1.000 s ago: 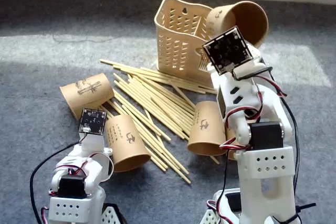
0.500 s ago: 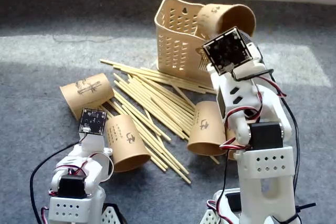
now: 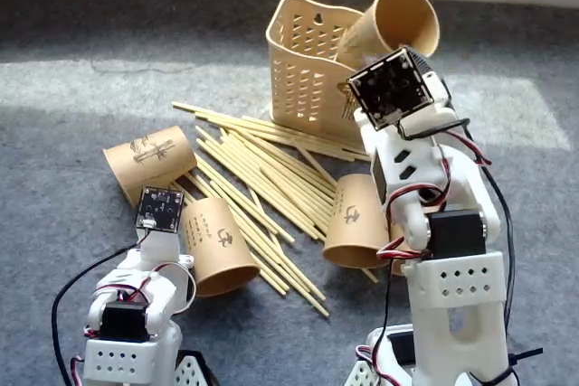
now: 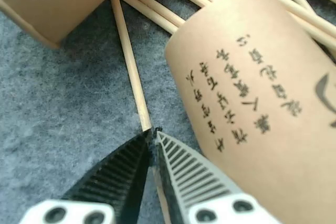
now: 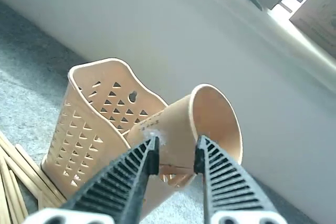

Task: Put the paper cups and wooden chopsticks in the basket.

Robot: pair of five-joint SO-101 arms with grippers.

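Tan paper cup point(image 3: 391, 26), not yet held in the right gripper point(image 5: 176, 153), is tilting over the right rim of the basket point(image 3: 306, 70). Its long axis is slanting, with the mouth facing up toward the surface's far right corner and the base dipping at the basket's opening. The jaws are part open at the cup's wall. The basket is standing upright near the far edge of the grey surface point(image 3: 72, 88).

Wooden chopsticks point(image 3: 262, 178) are lying mid-surface in a loose fan, their long axes running from far left to near right. Three more cups point(image 3: 149, 162) point(image 3: 217, 246) point(image 3: 351, 221) are lying on their sides around them.

The left gripper point(image 4: 154, 135) is sitting low near the near left corner, jaws almost together, tips meeting at one chopstick's point(image 4: 128, 66) end, beside a lying cup.
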